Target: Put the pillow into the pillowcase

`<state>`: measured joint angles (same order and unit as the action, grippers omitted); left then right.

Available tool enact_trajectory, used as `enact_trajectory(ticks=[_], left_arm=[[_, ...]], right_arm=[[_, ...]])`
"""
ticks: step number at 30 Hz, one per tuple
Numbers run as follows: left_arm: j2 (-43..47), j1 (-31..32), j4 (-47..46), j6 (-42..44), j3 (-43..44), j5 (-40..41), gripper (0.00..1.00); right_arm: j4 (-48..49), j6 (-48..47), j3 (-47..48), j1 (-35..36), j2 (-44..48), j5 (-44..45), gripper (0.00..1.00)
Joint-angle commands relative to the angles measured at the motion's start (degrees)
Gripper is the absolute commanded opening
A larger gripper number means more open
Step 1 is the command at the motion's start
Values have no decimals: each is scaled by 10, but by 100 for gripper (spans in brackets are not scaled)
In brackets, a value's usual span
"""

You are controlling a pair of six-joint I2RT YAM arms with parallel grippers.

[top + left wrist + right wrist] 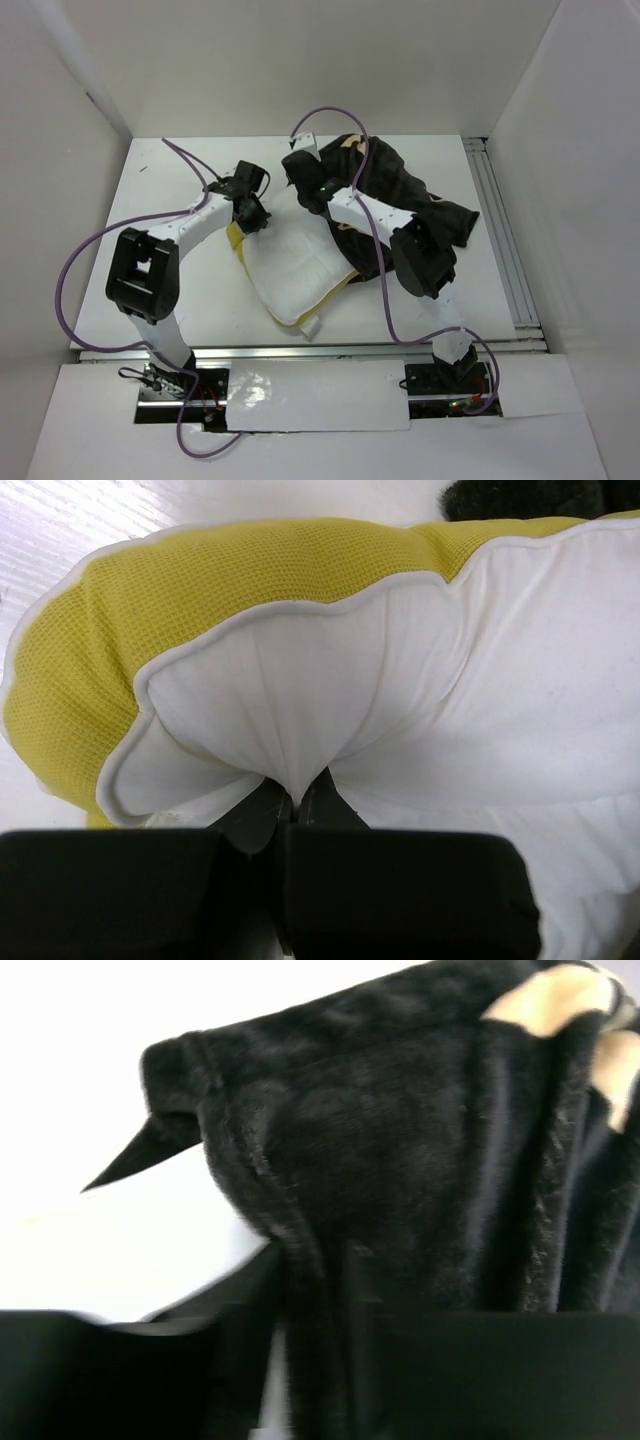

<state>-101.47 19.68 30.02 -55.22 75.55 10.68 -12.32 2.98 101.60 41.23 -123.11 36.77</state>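
Note:
The white pillow (pixel 292 272) lies mid-table, its yellow mesh side (pixel 200 590) turned toward the left arm. My left gripper (pixel 252 214) is shut on a pinch of the pillow's white fabric (pixel 300 700) near that yellow corner, with the cloth puckering into the left gripper (pixel 297 798). The dark plush pillowcase (pixel 410 195) is heaped at the back right, touching the pillow's far edge. My right gripper (pixel 298 168) is at its left edge. In the right wrist view, a fold of pillowcase (pixel 380 1140) runs down between the jaws of the right gripper (pixel 320 1295). The picture is blurred and a pale sliver shows beside one finger.
The table (pixel 170 200) is boxed in by white walls on three sides. A metal rail (pixel 500 240) runs along its right edge. Purple cables (pixel 330 112) loop above both arms. A small white tag (pixel 303 136) sticks out from the pillow's near edge.

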Motion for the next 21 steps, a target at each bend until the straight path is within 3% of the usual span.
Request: enact_trajectory(ticks=[1,3,4,5,6,10,14,17,21], left_arm=[[17,14,15,6,12,22,0],[17,20,21,6,19,28,0],[17,20,21,6,19,28,0],[17,25,21,6,24,34,0],[17,26,26,6,24,34,0],[25,26,20,34,61,29,0],[72,48,-3,62,101,39,0],[143,62,-46,68,107,33,0],[255,76,-133,67,69,44,0]], right_arm=[[55,-3,15,4,-4,70,29],[55,-16,15,4,-11,64,26],[55,-16,25,4,-18,49,20],[47,-16,25,4,-23,41,3],[39,-16,32,4,-23,31,0],[44,-35,22,4,15,-89,0],[50,-29,36,4,86,-321,0],[-18,-24,122,4,99,-433,0],[-106,1,235,4,104,-658,0]])
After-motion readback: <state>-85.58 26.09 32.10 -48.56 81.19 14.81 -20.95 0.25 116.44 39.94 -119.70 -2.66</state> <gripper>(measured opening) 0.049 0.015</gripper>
